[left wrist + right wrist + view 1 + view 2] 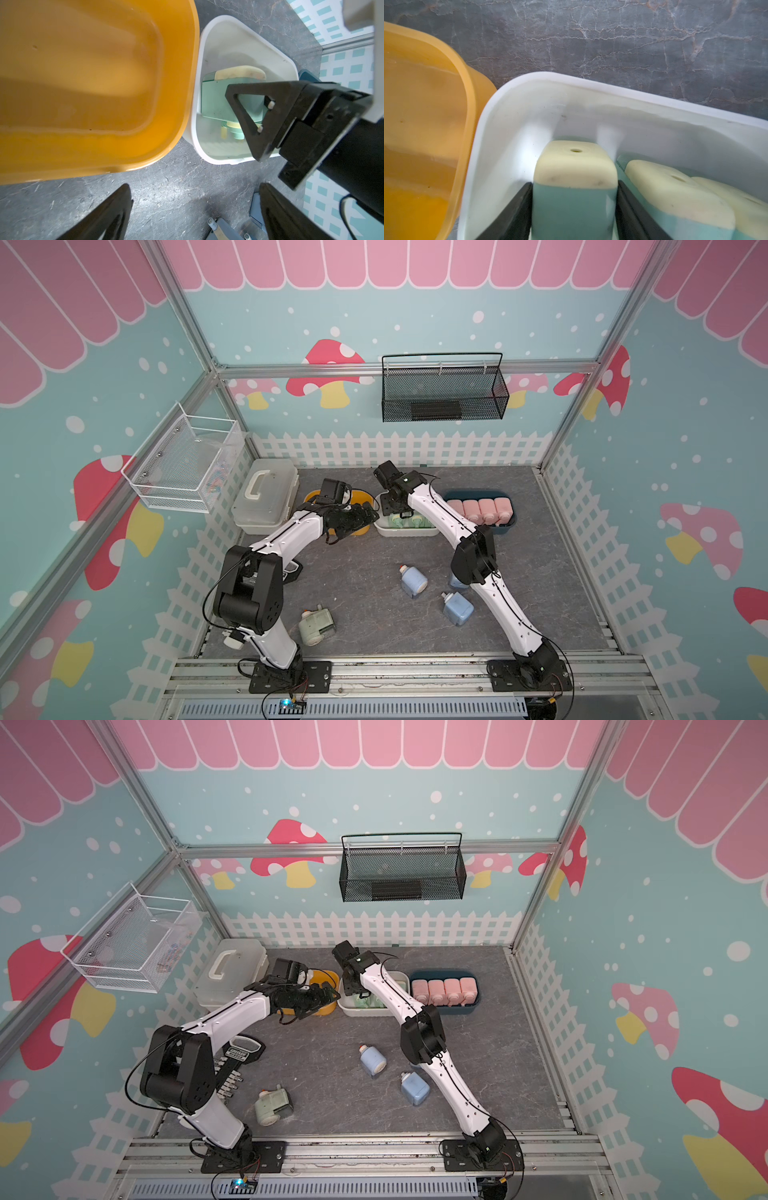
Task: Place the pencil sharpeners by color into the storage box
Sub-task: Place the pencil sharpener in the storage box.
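My right gripper is closing on a green pencil sharpener with a cream end, down inside the white storage box beside two more green ones. In both top views several pink sharpeners fill the blue box. Two blue sharpeners lie on the table, and a third is partly hidden by the right arm. One green sharpener lies near the left arm's base. My left gripper hangs open over bare table by the yellow box, holding nothing.
A clear lidded case with a handle stands left of the yellow box. A black tool lies under the left arm. Wire baskets hang on the left wall and the back wall. The two grippers are close together.
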You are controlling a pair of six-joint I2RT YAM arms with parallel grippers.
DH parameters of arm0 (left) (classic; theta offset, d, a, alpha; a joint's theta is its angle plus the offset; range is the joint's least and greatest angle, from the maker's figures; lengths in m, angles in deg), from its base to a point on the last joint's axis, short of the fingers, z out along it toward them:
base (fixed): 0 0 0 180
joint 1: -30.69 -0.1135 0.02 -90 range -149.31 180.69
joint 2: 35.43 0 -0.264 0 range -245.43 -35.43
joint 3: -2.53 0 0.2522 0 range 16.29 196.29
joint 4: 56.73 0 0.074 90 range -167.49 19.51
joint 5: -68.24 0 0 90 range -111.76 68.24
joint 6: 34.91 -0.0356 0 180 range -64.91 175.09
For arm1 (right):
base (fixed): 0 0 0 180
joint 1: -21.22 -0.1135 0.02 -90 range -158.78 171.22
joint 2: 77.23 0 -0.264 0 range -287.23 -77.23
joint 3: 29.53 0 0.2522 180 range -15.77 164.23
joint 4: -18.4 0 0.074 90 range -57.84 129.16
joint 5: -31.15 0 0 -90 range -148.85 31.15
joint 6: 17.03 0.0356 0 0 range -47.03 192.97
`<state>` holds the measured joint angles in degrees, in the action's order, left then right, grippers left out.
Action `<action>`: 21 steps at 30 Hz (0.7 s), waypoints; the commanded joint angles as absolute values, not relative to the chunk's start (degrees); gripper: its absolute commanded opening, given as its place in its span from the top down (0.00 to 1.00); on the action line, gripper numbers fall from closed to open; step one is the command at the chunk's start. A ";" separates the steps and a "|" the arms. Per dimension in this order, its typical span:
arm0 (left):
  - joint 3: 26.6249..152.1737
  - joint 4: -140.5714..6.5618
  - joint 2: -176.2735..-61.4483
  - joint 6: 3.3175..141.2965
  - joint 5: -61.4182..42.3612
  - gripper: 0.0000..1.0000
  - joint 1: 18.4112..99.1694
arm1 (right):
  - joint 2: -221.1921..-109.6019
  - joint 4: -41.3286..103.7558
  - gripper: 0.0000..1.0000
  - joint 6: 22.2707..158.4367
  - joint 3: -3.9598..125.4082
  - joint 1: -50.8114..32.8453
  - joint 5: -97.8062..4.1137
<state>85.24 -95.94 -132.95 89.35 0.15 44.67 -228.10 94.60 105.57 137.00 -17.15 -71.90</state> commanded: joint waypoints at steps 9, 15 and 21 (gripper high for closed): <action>86.00 -96.90 -132.86 88.49 0.29 0.04 44.31 | -226.93 95.14 0.59 103.85 137.95 -17.88 -74.55; 85.99 -96.80 -132.90 88.49 0.22 0.04 44.31 | -226.00 95.92 0.81 103.45 138.02 -18.37 -76.77; 85.86 -96.84 -132.95 88.48 0.29 0.04 44.31 | -225.47 97.43 0.93 104.38 137.95 -18.62 -80.20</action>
